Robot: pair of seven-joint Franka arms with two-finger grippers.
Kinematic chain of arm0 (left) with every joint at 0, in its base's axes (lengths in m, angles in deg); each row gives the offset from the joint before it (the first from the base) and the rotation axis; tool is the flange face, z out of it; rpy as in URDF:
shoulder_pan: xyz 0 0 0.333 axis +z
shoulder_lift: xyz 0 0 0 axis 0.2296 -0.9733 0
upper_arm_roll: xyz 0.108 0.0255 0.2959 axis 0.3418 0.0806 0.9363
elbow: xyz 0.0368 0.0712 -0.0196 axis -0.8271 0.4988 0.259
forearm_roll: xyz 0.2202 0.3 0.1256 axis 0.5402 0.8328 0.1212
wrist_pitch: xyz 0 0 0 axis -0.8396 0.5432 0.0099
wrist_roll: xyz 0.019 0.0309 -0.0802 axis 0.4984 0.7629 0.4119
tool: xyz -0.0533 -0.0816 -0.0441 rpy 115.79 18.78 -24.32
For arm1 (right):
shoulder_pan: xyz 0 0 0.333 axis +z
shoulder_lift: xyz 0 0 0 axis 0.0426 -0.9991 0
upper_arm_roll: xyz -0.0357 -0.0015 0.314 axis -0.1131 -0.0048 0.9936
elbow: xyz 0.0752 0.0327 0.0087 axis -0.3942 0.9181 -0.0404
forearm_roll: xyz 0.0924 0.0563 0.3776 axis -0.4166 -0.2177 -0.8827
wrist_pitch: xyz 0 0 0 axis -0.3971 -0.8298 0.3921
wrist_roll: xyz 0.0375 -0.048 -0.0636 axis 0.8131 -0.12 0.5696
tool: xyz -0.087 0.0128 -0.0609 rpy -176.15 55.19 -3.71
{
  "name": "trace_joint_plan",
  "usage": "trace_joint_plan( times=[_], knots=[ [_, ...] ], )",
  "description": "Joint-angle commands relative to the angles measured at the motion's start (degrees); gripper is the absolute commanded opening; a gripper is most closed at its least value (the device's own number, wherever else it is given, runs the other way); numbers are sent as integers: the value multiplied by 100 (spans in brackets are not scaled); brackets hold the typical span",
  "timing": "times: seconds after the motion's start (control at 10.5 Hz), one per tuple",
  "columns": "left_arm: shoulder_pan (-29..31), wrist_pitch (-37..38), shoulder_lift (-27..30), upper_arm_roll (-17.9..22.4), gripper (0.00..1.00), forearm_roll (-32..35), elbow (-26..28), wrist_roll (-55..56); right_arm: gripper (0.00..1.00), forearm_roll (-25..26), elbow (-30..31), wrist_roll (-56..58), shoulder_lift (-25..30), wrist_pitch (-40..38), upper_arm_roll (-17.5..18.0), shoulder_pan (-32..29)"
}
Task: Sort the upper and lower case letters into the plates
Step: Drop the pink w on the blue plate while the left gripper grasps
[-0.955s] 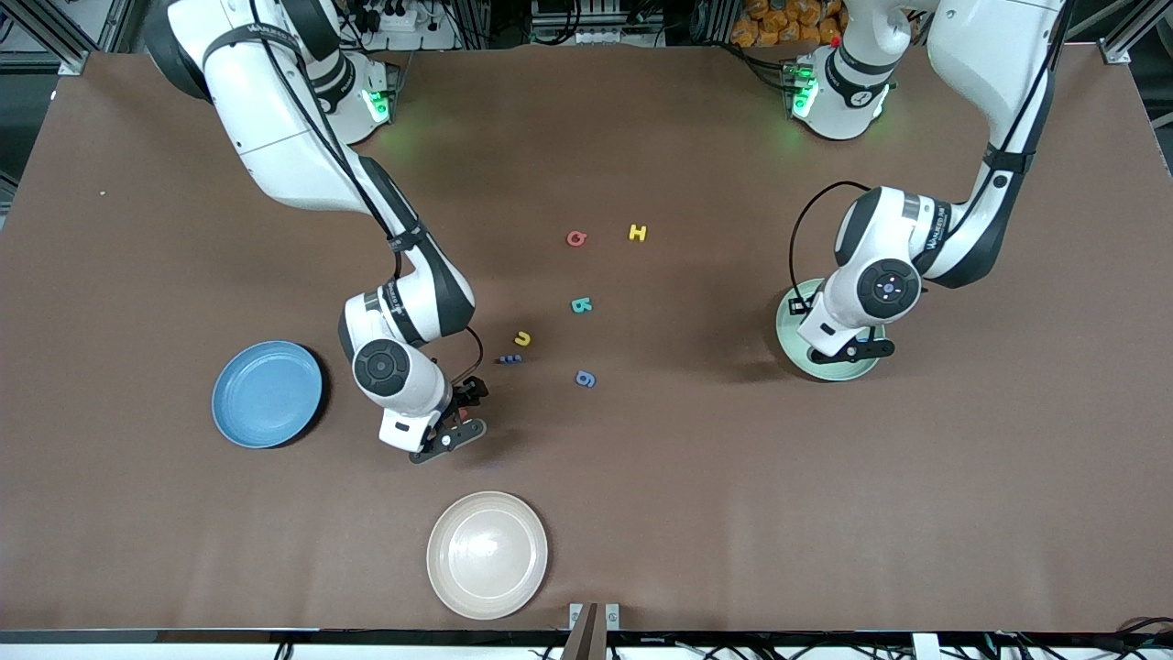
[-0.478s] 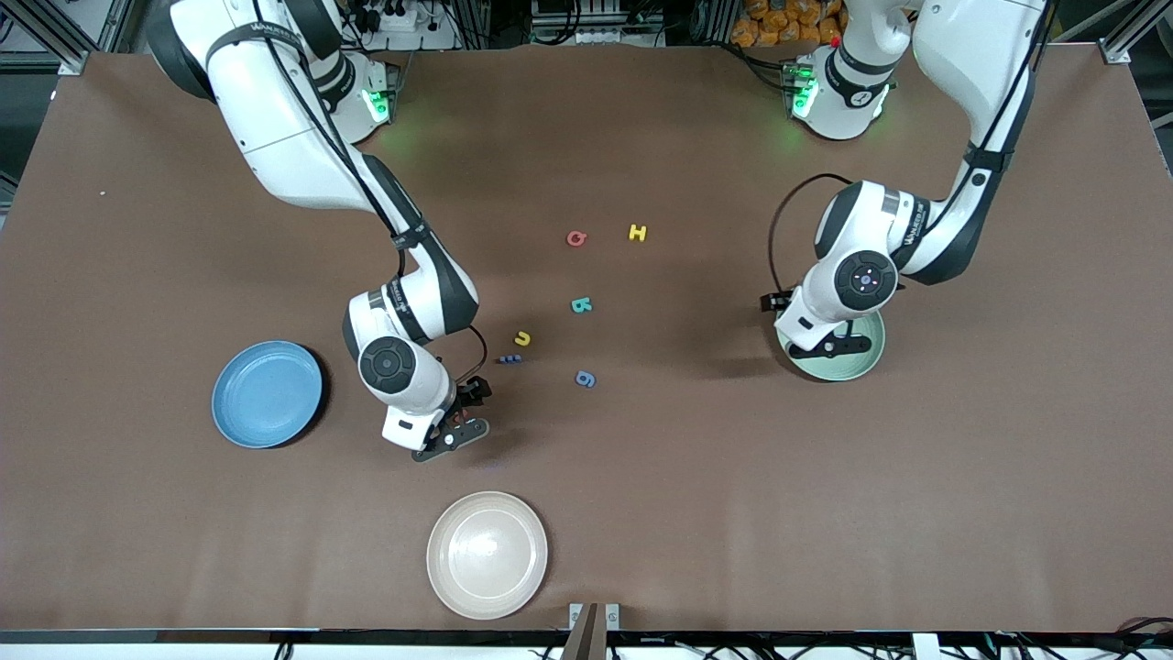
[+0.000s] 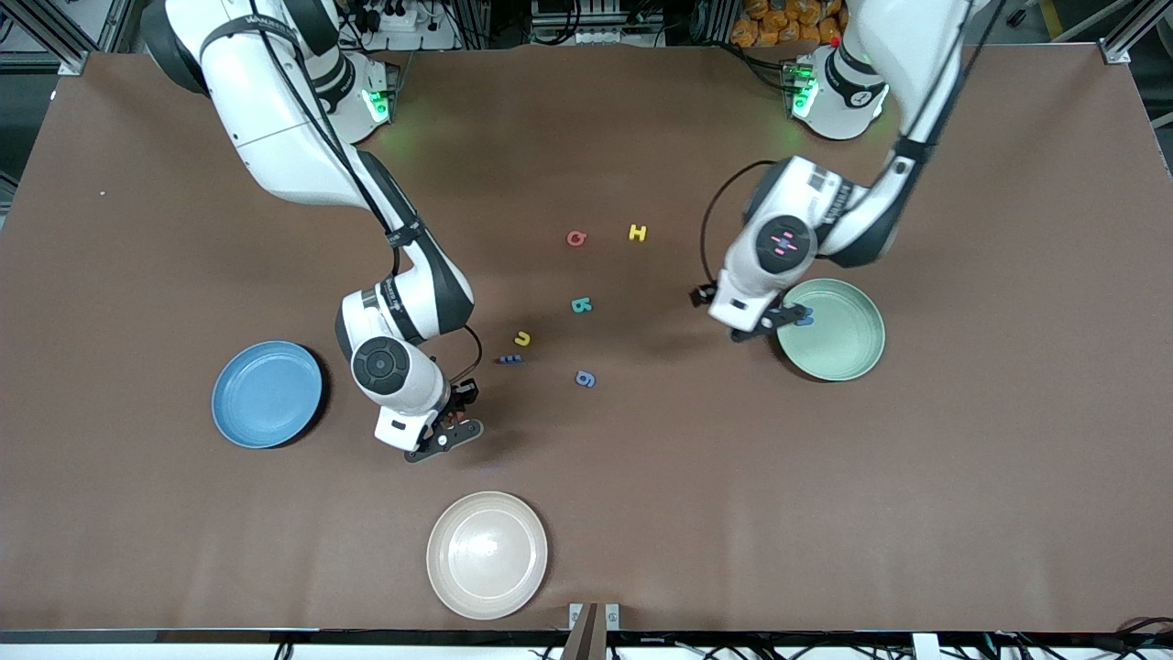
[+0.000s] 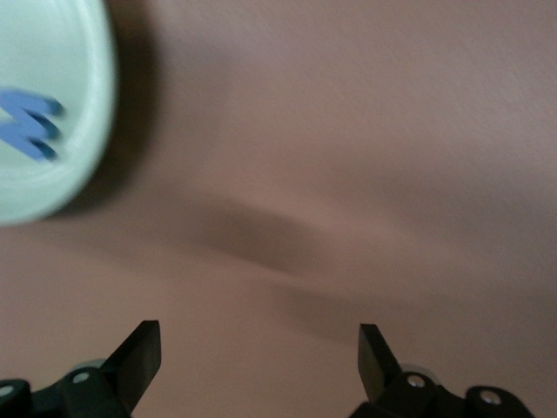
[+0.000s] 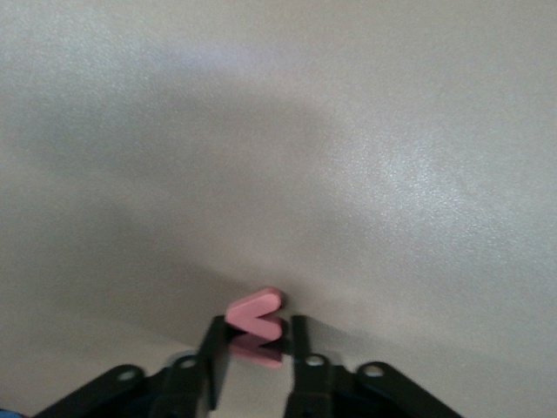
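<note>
Your right gripper [image 5: 254, 353] has just closed on a small pink-red plastic letter [image 5: 255, 313], while your left gripper [image 4: 259, 357], jaws wide, has pulled off the pale green round plate [image 3: 848, 341] where a blue plastic letter [image 4: 30, 126] lies delivered.

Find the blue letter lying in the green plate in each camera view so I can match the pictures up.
Front view: the blue letter lies in the green plate, at its rim toward the right arm's end, beside the open left pincer.
Left wrist view: the letter shows in the picture's upper corner, on the plate.
Right wrist view: not in it.
Shared landmark: the green plate, in the front and left wrist views.
</note>
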Motion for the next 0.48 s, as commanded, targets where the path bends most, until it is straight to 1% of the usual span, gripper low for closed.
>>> trace_joint_plan(
  times=[0.0, 0.1, 0.19, 0.29, 0.38],
  knots=[
    [-693, -214, 5, -30, 100, 313, 7, 145, 0, 57, 72, -139, 239, -63, 13, -63],
    [-992, -389, -30, -74, 100, 594, 15, 6, 0, 4, 46, -122, 396, -72, 22, -247],
    [-1143, -495, -39, -144, 100, 771, 42, -422, 0, 4, 2, -113, 581, -325, 22, -423],
    [-1162, -601, -39, -249, 100, 816, 59, -1027, 0, 21, -77, -113, 722, -710, 13, -642],
    [-1162, -776, -13, -337, 100, 825, 120, -1511, 0, 91, -77, -78, 862, -931, -4, -914]
  ],
)
